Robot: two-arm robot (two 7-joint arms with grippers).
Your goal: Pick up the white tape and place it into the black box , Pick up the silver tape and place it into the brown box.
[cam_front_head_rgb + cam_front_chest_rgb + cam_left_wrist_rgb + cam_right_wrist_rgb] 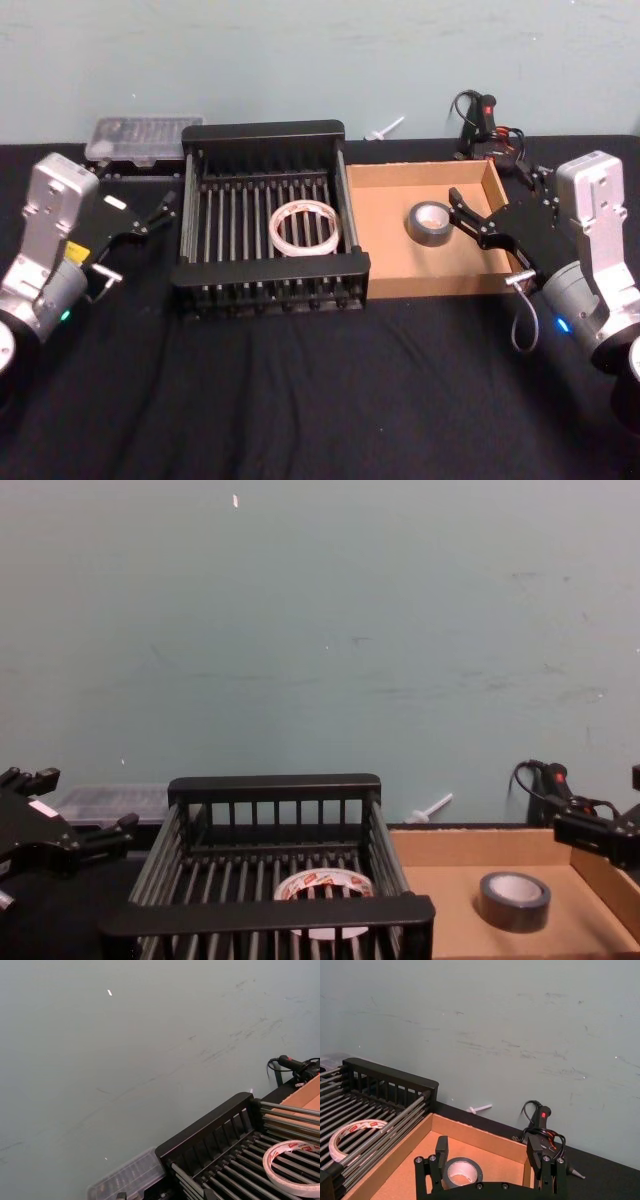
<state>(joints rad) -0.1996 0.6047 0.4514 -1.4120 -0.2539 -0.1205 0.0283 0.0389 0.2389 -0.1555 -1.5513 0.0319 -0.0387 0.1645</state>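
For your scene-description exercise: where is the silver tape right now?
In the head view the silver tape lies flat inside the brown box, right of the black box, just beside the open right gripper.

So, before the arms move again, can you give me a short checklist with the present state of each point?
1. White tape lies flat inside the black box: ok.
2. Silver tape lies inside the brown box: ok.
3. Right gripper is open, empty, over the brown box beside the silver tape: ok.
4. Left gripper is open, empty, outside the black box on its left: ok.
5. Right gripper is apart from the silver tape: cannot tell.
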